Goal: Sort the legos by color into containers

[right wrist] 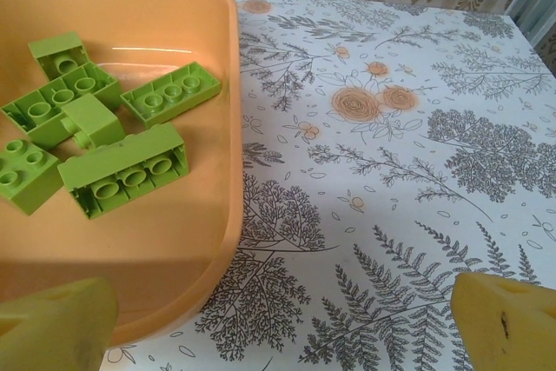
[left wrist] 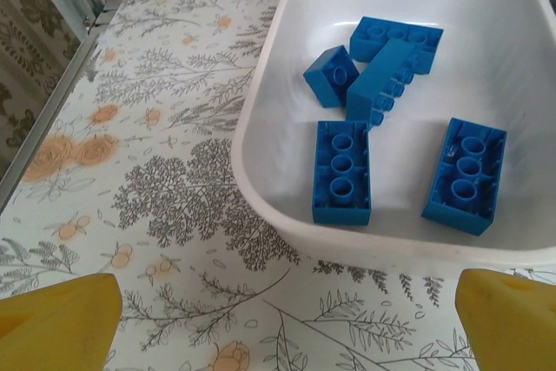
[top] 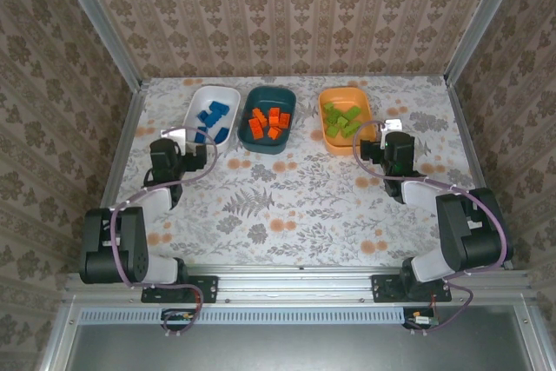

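Three containers stand in a row at the back of the table. The white bin (top: 198,98) (left wrist: 287,41) holds several blue legos (top: 211,119) (left wrist: 341,171). In the dark teal bin (top: 248,102) lie several orange legos (top: 268,123). Several light green legos (top: 341,119) (right wrist: 122,171) fill the orange bin (top: 325,98) (right wrist: 130,241). My left gripper (top: 193,147) (left wrist: 282,327) is open just short of the white bin's near rim, nothing between its yellow fingers (left wrist: 56,323). My right gripper (top: 375,147) (right wrist: 278,327) is open at the orange bin's near right corner, one finger (right wrist: 52,327) over the bin's edge, holding nothing.
The flowered tablecloth (top: 287,206) is bare between the bins and the arm bases. A metal frame rail (left wrist: 52,102) runs along the table's left side. Patterned walls close in the back and sides.
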`<action>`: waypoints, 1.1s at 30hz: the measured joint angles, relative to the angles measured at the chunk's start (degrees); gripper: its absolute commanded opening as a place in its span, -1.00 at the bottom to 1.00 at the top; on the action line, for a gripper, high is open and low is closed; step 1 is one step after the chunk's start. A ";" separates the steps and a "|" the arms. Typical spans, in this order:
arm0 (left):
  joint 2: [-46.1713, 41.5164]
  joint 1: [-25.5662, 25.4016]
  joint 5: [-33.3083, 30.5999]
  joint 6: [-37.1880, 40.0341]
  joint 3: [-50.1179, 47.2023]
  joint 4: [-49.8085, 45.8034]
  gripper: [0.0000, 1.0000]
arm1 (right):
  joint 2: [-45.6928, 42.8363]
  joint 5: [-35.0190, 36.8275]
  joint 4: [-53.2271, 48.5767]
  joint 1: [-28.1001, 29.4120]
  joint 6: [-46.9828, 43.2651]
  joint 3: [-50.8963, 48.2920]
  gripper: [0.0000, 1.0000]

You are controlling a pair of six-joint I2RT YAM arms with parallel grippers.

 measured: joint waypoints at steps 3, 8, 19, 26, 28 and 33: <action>1.16 0.15 0.81 0.37 -0.39 2.82 1.00 | 0.02 -0.02 0.46 -0.11 0.02 -0.13 1.00; 3.91 0.55 2.14 0.76 -1.95 5.95 1.00 | 0.13 -0.15 1.70 -0.52 0.17 -0.85 1.00; 5.84 0.72 4.87 1.44 -2.34 9.66 1.00 | 1.20 -1.29 7.41 -0.76 0.20 -4.39 1.00; 6.71 2.03 3.96 0.94 -3.98 12.70 1.00 | 1.18 -1.36 16.35 -0.87 0.20 -11.34 1.00; 6.88 2.23 3.26 0.61 -4.50 13.77 1.00 | 1.16 -1.33 18.80 -0.96 0.20 -12.68 1.00; 7.02 2.23 2.32 0.11 -5.53 16.15 1.00 | 2.54 -1.36 27.06 -1.03 0.20 -15.76 1.00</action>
